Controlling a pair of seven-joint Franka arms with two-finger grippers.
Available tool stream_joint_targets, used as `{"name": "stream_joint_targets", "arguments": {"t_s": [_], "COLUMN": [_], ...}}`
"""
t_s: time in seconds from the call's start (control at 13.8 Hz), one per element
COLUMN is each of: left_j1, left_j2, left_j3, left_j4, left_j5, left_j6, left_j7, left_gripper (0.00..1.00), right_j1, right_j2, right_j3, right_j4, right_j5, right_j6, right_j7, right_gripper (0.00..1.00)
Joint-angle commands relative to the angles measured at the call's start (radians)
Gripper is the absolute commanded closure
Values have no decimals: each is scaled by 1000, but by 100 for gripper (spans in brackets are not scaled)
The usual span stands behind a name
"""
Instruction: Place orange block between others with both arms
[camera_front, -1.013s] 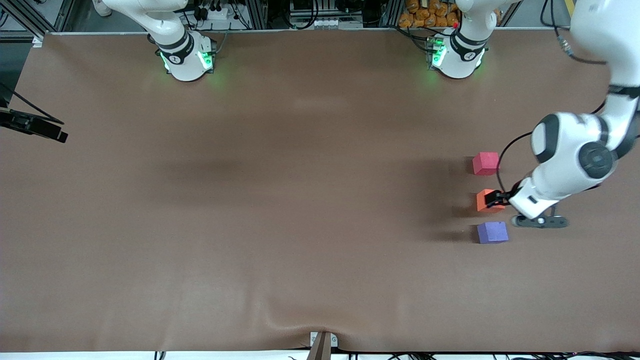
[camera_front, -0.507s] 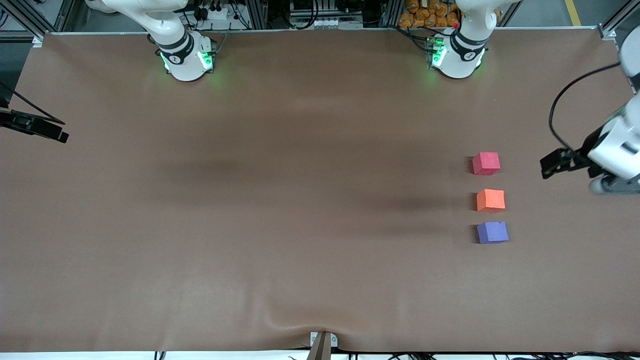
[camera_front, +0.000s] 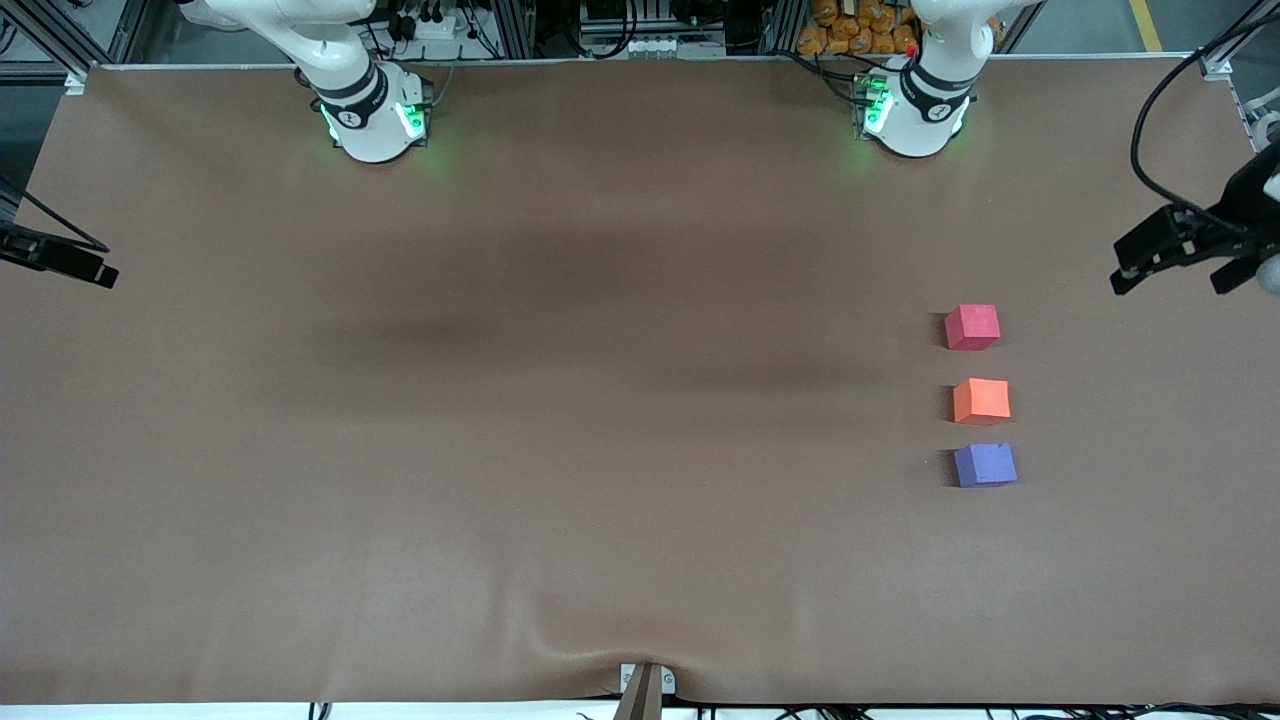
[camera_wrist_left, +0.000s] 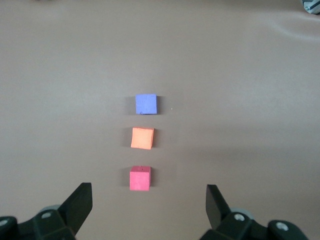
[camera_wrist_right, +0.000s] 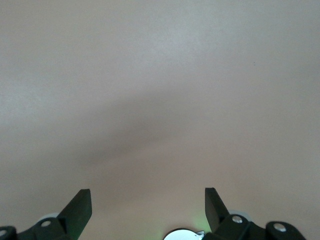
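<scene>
We saw three small foam cubes in a line on the brown worktop (camera_front: 600, 400), toward the left arm's end. The orange block (camera_front: 981, 401) sat between the other two: the red-pink cube (camera_front: 972, 327) lay farther from the front camera, the blue-purple cube (camera_front: 985, 465) nearer to it. Narrow gaps of bare worktop separated them, so none touched.

The left gripper (camera_front: 1180, 258) hung up in the air at the edge of the front view, over the worktop's end, its fingers spread wide and holding nothing. Its wrist view looked down on all three cubes. The right gripper (camera_wrist_right: 147, 205) was likewise wide open and empty, over bare worktop at the right arm's end; only a dark part showed at that edge of the front view.

We judged the placement done, with both arms clear of the row. Any next move called only for parking the arms, leaving the cubes untouched.
</scene>
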Motion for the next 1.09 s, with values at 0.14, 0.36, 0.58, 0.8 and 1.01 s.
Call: {"name": "stream_joint_targets", "arguments": {"t_s": [0.14,0.36,0.58,0.8,1.01], "left_j1": [-19,-243,-390,-403,-395], "left_j2": [-63,-81,-124,-129,-116], "left_j3": [52,292,461,469,469], "left_j4": [-30,-52,-108,-107,-92], "left_j5": [-38,-49,-88,-64,-62], "left_j6": [-51,-71,-76,-79,-79], "left_j7": [6,6,4,3,0], "left_gripper": [0,0,0,0,0], "right_j1": [-28,-29,-26,-21,-18], "right_j2": [2,5,8,16,16], "right_j3": [5,5,5,5,5], "right_j4": [2,2,0,2,2], "right_j5": [7,4,1,-2,-2], "right_j6": [71,148,148,151,145], "right_j7": [8,8,8,8,8], "right_gripper": [0,0,0,0,0]}}
